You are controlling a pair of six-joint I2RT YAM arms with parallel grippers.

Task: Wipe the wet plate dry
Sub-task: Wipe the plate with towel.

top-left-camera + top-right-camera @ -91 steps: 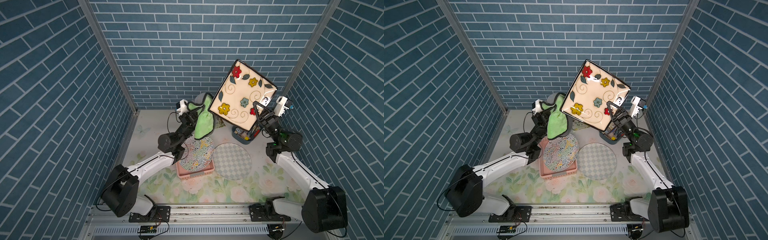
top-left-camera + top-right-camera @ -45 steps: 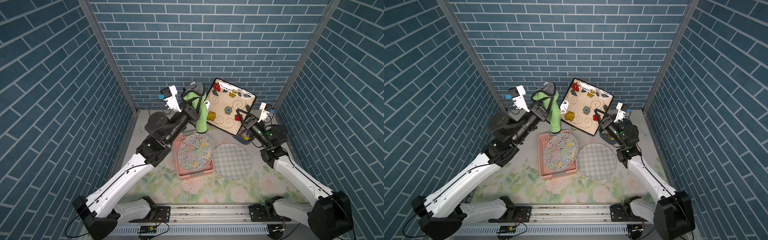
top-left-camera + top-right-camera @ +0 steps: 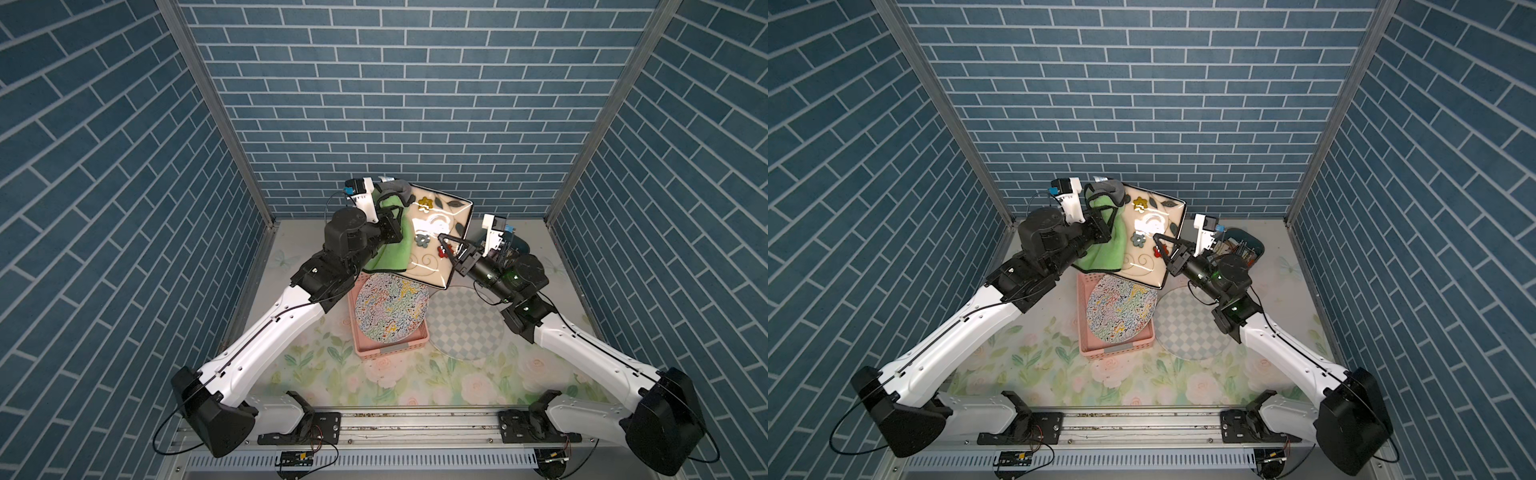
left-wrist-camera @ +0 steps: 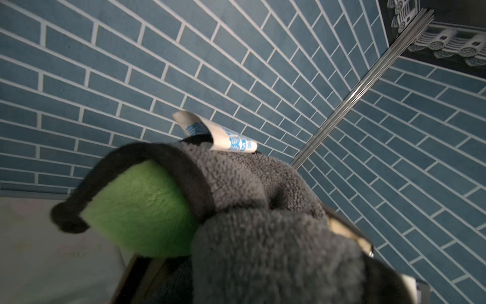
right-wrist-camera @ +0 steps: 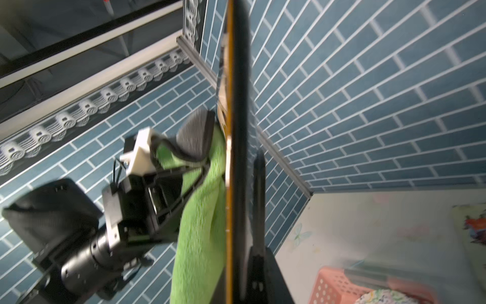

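Precariously gripped plate [image 3: 434, 220] could slip

Beyond a pink basket [image 3: 390, 353], the right gripper [image 3: 444, 246] clamps one edge of the tilted flowered plate, held aloft. The left gripper [image 3: 398, 217], closed on a green cloth [image 3: 395, 254], presses its face; a hard push could pry it loose. Floral tabletop [image 3: 316, 362] below; blue brick walls [image 3: 415, 104] behind.

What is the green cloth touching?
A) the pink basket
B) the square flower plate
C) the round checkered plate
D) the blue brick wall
B: the green cloth, gripped by the left tool, lies against the face of the square flower plate, which the right tool holds up in the air by its edge.
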